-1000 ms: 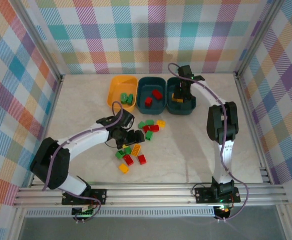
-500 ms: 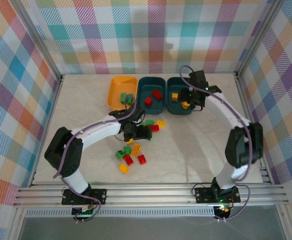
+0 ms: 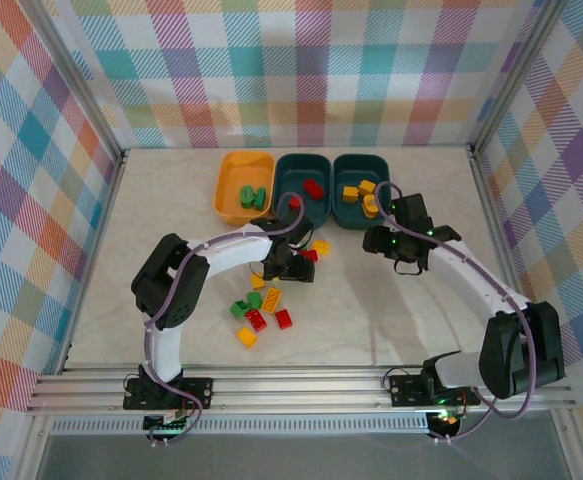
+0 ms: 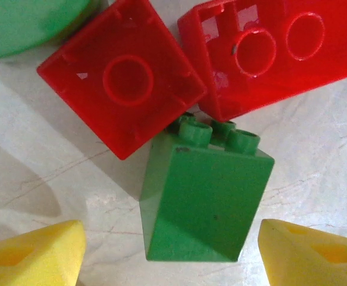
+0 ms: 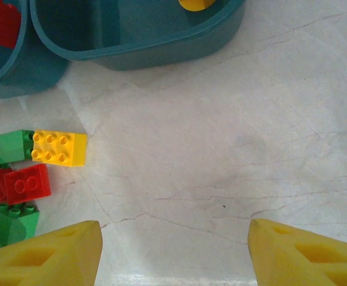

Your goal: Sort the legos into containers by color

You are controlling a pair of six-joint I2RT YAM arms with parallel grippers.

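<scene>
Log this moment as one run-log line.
left end effector: open around green brick | right end effector: open, empty, over table | loose legos: on table

Left arm [image 3: 221, 245]: is raised from its base, folded at the elbow, with the white forearm swept rightward.
Left gripper [image 3: 293, 266]: is pointed straight down and held low; its yellow fingers [image 4: 33, 256] are spread apart.
Right arm [image 3: 476, 280]: is stretched forward and arched leftward.
Right gripper [image 3: 376, 240]: is aimed downward; its yellow fingers [image 5: 48, 253] are parted wide.
</scene>
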